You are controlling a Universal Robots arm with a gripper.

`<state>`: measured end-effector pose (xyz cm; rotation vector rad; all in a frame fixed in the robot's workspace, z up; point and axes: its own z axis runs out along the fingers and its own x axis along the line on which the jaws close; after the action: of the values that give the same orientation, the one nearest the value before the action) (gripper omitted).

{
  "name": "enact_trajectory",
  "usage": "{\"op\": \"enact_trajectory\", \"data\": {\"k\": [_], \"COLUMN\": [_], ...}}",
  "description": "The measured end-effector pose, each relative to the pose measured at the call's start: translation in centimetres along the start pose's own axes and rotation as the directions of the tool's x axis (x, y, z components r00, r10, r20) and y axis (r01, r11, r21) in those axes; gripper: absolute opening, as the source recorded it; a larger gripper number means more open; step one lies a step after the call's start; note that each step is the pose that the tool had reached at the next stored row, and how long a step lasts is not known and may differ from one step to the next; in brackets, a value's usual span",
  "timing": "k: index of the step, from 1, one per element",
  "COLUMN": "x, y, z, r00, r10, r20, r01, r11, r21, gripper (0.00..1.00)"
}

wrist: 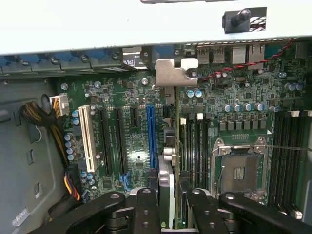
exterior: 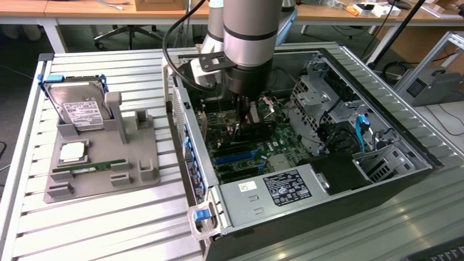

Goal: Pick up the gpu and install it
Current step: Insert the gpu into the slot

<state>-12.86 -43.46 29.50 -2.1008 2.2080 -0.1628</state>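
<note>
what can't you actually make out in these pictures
- Whether the gpu is seated in its slot: in the wrist view, the card seen edge-on hides the slot under it.
- The gripper and its hold on the card: in the exterior view, dark and too small inside the computer case.

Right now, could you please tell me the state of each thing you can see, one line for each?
gpu: held on edge between the gripper fingers, over the motherboard slots inside the case.
gripper: shut on the gpu.
computer case: lying on its side, side panel off.
hard drive: standing tilted in the grey holder.
memory stick: standing on its long edge in the holder.
CPU socket: empty, no chip in it.
</note>
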Motion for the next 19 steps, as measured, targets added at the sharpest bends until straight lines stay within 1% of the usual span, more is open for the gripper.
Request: {"op": "enact_trajectory", "data": {"k": [5, 10, 14, 19], "x": [0.6, 1.1, 1.9, 2.3], "y": [-0.01, 0.05, 0.02, 0.12], "z": [0.13, 0.69, 0.78, 0.85], "r00": [1.0, 1.0, 1.0, 1.0], "r10": [0.0, 0.0, 0.0, 0.0], "r20": [0.0001, 0.0, 0.0001, 0.0001], "r01": [0.0, 0.0, 0.0, 0.0], "r11": [1.0, 1.0, 1.0, 1.0], "r21": [0.0001, 0.0001, 0.0001, 0.0001], "gripper": [0.27, 0.27, 0.27, 0.27]}}
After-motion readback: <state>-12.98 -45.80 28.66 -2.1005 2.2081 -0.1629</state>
